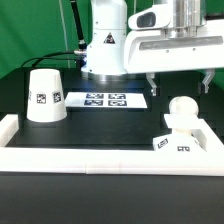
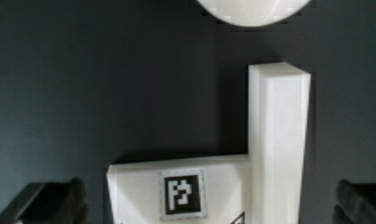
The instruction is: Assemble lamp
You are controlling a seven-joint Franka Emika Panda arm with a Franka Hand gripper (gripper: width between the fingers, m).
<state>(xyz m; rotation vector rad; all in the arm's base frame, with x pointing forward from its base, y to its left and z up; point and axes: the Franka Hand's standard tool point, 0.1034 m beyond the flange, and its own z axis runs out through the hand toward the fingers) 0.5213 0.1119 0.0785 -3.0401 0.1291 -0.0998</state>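
Exterior view shows all three parts loose, nothing joined yet; the shade (image 1: 45,95) stands mouth-down near the table (image 1: 100,125) edge on the exterior view's left; the base (image 1: 172,143) sits in the near corner on the exterior view's right, against the white rim (image 1: 60,152); the bulb (image 1: 182,107) lies just behind it; the gripper (image 1: 178,88) hangs above both, spread and empty; the rim crowds that corner.

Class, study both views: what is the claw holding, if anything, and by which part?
Nothing: the open claw hangs empty above the bulb and base.
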